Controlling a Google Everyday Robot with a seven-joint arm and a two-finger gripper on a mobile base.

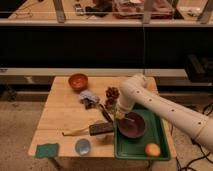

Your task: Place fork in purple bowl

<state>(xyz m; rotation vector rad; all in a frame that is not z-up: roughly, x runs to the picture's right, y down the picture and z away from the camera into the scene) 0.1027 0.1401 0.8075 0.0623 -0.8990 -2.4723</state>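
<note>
The purple bowl (133,125) sits in a green tray (150,137) at the table's front right. My gripper (118,114) hangs from the white arm (150,102), just above the bowl's left rim. A small pale yellowish bit shows at the gripper's tip (119,116). It may be the fork, but I cannot tell whether it is held. No other fork shows on the table.
A long pale-handled tool with a dark head (89,130) lies left of the tray. An orange bowl (78,81), a crumpled grey-blue packet (88,97), a brown cluster (112,92), a grey-blue disc (82,146) and a green sponge (46,149) are on the table. An orange fruit (152,149) lies in the tray.
</note>
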